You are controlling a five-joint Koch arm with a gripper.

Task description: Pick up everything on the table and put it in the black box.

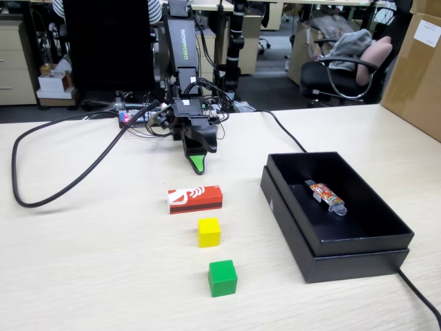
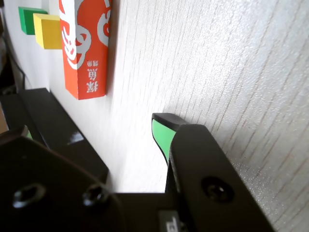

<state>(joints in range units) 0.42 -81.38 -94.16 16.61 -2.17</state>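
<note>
Fixed view, read from the left: a thick black cable [image 1: 62, 165] loops over the left part of the light beige wood-grain bench [image 1: 83, 269]. Next comes the black hobby arm, its gripper [image 1: 198, 165] pointing down at the bench near the far edge, the green-lined tip just above or on the surface. Only one tip shows here. In the wrist view one green-padded finger stands clear of the dark body opposite with bare wood between them, so the jaws look apart and hold nothing.

Just in front of the jaws, toward the near edge, lies the red rectangular block with a white logo end [image 1: 196, 198], well apart from the tip. Its long axis runs left to right, across the line of approach, white end to the left. I judge the next move turns on this: the jaws must travel forward and close across the short width. Behind it in one line toward the near edge sit the small yellow cube [image 1: 209, 232] and the small green cube [image 1: 222, 278], each apart from the next. All three are still on the bench.

Right of them stands the shallow matte black box [image 1: 375, 238] near the right edge, holding only a small multicoloured patterned stick [image 1: 324, 195].

Beyond the far edge is an office: drawers, chairs, cardboard boxes.
</note>
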